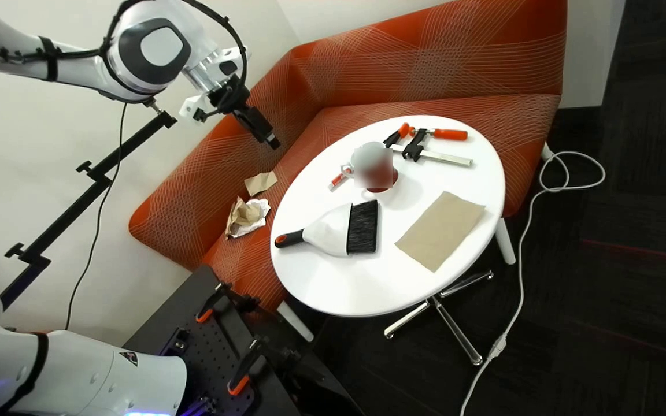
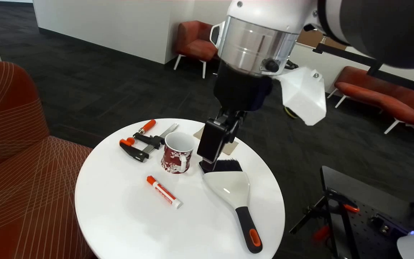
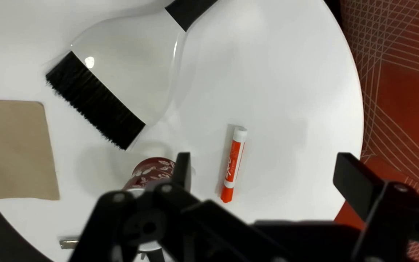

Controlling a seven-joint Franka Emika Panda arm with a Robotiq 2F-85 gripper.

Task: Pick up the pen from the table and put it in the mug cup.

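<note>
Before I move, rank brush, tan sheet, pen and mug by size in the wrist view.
Largest to smallest:
1. Brush, partly out of frame
2. Tan sheet
3. Pen
Mug: partly hidden by the gripper, so unranked.

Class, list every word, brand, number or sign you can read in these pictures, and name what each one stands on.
"Expo", or so it seems: slightly blurred script along the red-and-white pen in the wrist view.
A triangular sign, its symbol too small to read: on the robot's white base, in an exterior view.
Any lettering on the clamp: too small to read.
Numbers: none can be made out.
</note>
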